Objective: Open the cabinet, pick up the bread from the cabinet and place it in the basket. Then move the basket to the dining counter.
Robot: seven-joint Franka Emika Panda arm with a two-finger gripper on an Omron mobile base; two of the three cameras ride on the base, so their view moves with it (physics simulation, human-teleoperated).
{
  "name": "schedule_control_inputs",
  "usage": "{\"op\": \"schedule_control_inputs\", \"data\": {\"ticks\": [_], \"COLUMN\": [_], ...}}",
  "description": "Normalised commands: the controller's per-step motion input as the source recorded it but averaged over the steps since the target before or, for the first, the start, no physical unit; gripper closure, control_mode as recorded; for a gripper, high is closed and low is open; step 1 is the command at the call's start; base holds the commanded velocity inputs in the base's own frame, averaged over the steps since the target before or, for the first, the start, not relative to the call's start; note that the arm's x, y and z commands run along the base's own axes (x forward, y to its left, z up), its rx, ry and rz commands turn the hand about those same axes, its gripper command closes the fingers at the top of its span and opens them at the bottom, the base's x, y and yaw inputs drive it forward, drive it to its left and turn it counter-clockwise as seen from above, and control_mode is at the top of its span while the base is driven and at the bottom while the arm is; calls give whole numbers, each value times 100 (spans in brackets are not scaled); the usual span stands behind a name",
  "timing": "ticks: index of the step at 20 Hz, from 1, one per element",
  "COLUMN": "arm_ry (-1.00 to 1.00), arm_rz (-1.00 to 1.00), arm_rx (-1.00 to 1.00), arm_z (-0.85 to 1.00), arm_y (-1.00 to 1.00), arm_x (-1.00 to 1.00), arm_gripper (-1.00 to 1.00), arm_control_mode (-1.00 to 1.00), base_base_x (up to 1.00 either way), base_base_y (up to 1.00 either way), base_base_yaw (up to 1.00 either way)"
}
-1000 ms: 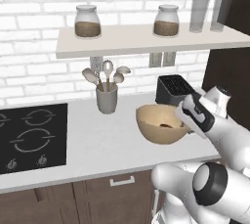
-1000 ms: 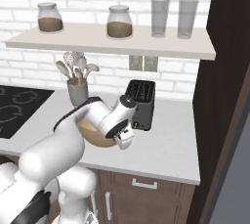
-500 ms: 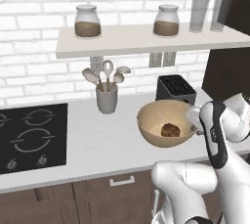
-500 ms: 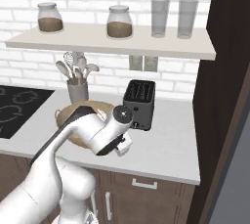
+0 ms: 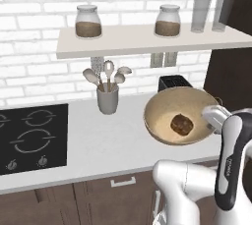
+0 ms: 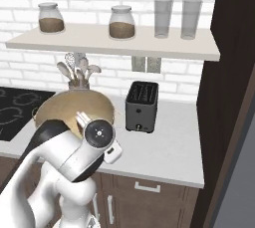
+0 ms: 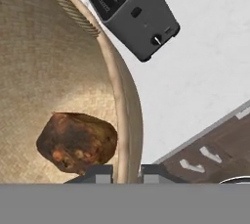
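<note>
Lifted since a moment ago and now tilted toward the left base camera: basket (image 5: 162, 121), clear of the desk (image 5: 98, 145), bread (image 5: 181, 124) lying inside on the lower wall. Pinched at the basket's near rim (image 7: 128, 135) by the fingers (image 7: 100, 173), closed tight across the wall. Just behind the rim, toaster (image 6: 141, 106); to the left, utensil holder (image 5: 108, 98). Open white desk surface right of the toaster, up to the dark cabinet side (image 6: 224, 97).
</note>
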Motion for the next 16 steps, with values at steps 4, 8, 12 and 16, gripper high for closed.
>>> {"op": "schedule_control_inputs", "data": {"ticks": [4,8,12,16], "arm_ry": [9,15,18,13], "arm_rz": [-5,-11,-11,-7], "arm_rx": [-2,0,0,1], "arm_z": [100,98,76,50], "arm_y": [-33,-30,-26,0], "arm_x": [-46,-34,-34,-37], "arm_gripper": [100,100,100,100], "arm_control_mode": [-100,-100,-100,-100], "base_base_x": [0,0,0,0], "base_base_y": [0,0,0,0], "base_base_yaw": [0,0,0,0]}}
